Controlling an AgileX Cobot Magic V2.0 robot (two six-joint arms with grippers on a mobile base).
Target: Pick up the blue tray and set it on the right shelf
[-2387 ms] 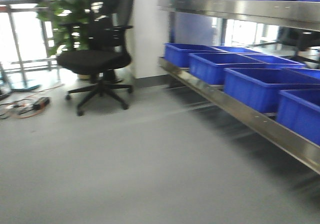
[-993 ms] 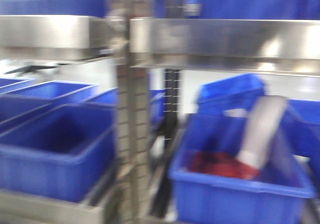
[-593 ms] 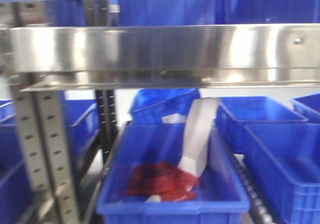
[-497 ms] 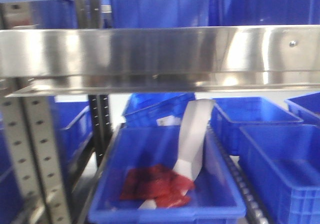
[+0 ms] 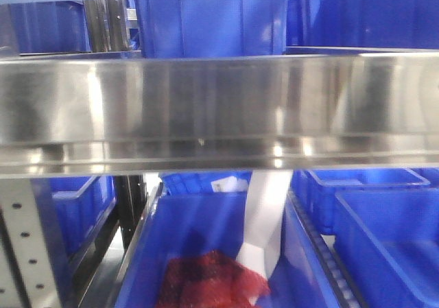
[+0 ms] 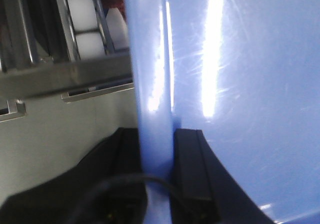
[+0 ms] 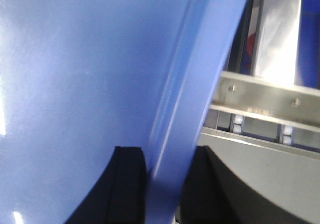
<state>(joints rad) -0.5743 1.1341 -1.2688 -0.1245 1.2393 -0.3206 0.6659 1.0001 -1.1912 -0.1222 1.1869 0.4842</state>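
Observation:
The blue tray (image 6: 240, 84) fills the left wrist view as a glossy light-blue surface. My left gripper (image 6: 156, 139) is shut on its rim, one black finger on each side. In the right wrist view the blue tray (image 7: 75, 59) is held the same way, with my right gripper (image 7: 167, 159) shut on its rim. The right shelf (image 5: 219, 102) shows as a broad shiny steel lip across the front view, very close. A pale blue strip runs along that view's top edge. Steel rails of the rack (image 6: 75, 77) (image 7: 260, 97) lie beyond the tray.
Deep dark-blue bins (image 5: 199, 27) stand on the shelf above the lip. Below it, a bin (image 5: 206, 232) holds a red mesh bag (image 5: 209, 280) and a white sheet (image 5: 264, 226); another bin (image 5: 384, 239) sits to the right. A perforated grey upright (image 5: 24, 246) stands at the left.
The front view has swung from the floor and office chair to the rack. The steel lip has come closer, grown larger and dropped lower in the view.

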